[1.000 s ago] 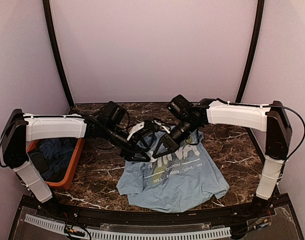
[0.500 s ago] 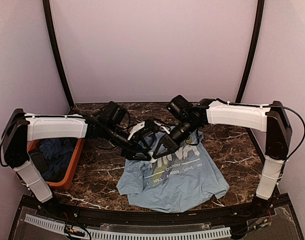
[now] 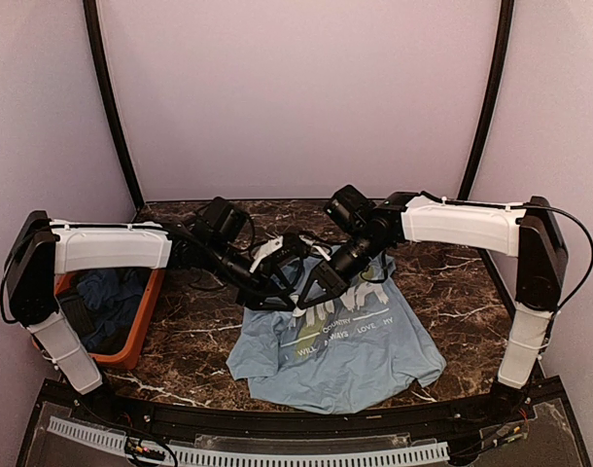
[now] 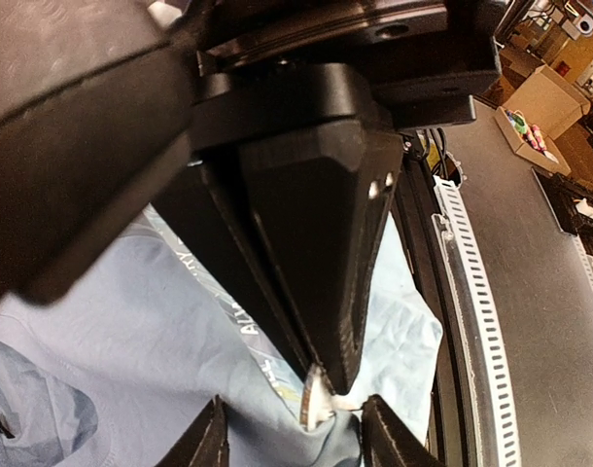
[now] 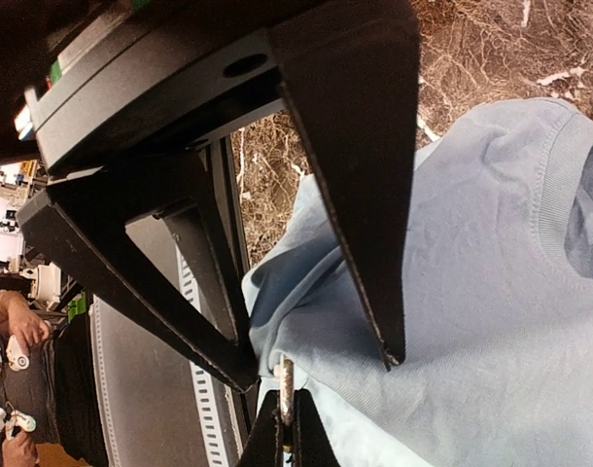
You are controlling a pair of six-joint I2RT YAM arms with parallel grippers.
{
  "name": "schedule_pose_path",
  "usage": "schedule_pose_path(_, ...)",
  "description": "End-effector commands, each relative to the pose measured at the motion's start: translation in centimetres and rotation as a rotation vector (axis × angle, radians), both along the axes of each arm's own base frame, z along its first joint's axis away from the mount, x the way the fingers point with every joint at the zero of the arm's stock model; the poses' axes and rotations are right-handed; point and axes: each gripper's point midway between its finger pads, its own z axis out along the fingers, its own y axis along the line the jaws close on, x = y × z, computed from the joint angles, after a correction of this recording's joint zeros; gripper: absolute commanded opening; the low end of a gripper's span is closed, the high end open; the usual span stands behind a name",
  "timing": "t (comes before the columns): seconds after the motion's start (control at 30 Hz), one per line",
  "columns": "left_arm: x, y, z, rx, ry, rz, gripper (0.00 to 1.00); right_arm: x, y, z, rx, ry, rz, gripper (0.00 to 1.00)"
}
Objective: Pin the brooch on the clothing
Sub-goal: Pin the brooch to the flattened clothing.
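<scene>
Top view: the 2 arms meet tip to tip over the chest of the light blue T-shirt (image 3: 340, 345), spread on the dark marble table (image 3: 190, 333). With 2 claws crowded this close, a knock between them could jar the brooch loose; it is too small to make out from here. The left arm reaches in level, with the left gripper (image 3: 280, 297) angled down to the right. The right gripper (image 3: 308, 295) mirrors it, angled down to the left. An orange bin (image 3: 149, 311) of darker clothes sits at the left. Left wrist view: the right gripper's black wedge pinches the brooch (image 4: 311, 401), a thin bronze sliver seen edge-on over the cloth; whether it touches the cloth I cannot tell. The left fingers (image 4: 207, 443) stand apart on either side, gripping nothing. If they clamp off-centre, the disc may twist or slip from the pinch. Right wrist view: the right tips are clenched on the brooch, and the left gripper's 2 spread fingers straddle it. A raised fold of shirt lies close by, so a jaw could catch that fold and drag the cloth.
</scene>
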Motion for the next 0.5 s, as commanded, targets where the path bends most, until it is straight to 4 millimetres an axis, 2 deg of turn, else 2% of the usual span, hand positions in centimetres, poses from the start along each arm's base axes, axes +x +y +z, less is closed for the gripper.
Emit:
schedule_pose_path(0.0,0.56,-0.18,0.12,0.006,0.0,0.023,0.44,-0.26,0.68,1.89,0.045,-0.026,0.017,0.0)
schedule_pose_path(0.47,0.23,-0.33,-0.6,0.039,-0.01,0.016,0.43,0.1,0.85,1.8,0.033,-0.027,0.004,0.0)
